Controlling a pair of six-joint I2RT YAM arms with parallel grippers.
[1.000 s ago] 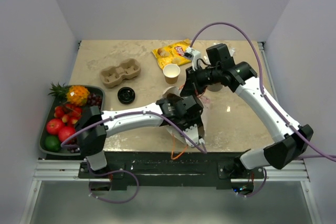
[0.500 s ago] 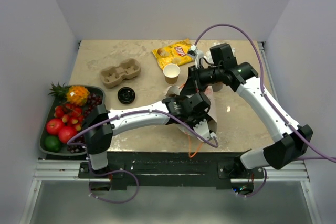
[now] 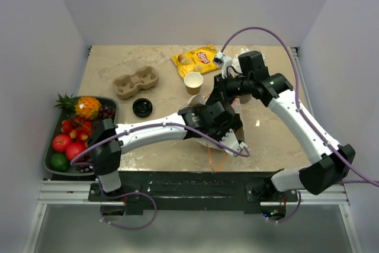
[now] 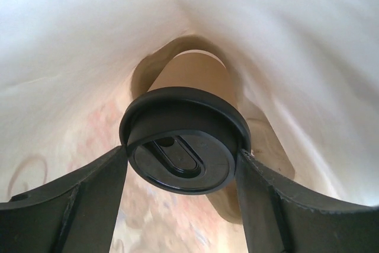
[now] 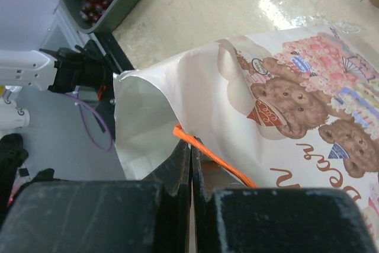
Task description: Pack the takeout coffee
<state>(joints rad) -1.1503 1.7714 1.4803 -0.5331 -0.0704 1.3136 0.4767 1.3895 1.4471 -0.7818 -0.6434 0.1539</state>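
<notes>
The takeout coffee, a tan paper cup [image 4: 192, 75] with a black lid [image 4: 182, 140], lies inside a white bag whose walls fill the left wrist view. My left gripper [image 4: 182, 155] reaches into the bag, and both fingers press the lid's rim. In the top view that gripper [image 3: 230, 136] hides most of the bear-printed bag [image 3: 235, 124]. My right gripper [image 5: 191, 146] is shut on the bag's mouth edge at its orange handle [image 5: 219, 161], holding the bag [image 5: 284, 87] up; from above this gripper [image 3: 223, 96] sits just behind the bag.
An open tan cup [image 3: 193, 82] stands mid-table with a loose black lid [image 3: 143, 107] to its left. A pulp two-cup carrier [image 3: 137, 82] and a yellow chips bag [image 3: 194, 58] lie further back. A fruit tray [image 3: 54, 146] is at the left edge.
My left arm has shifted slightly right and raised its gripper with the cup a little. The right arm barely moved, still holding the bag's edge.
</notes>
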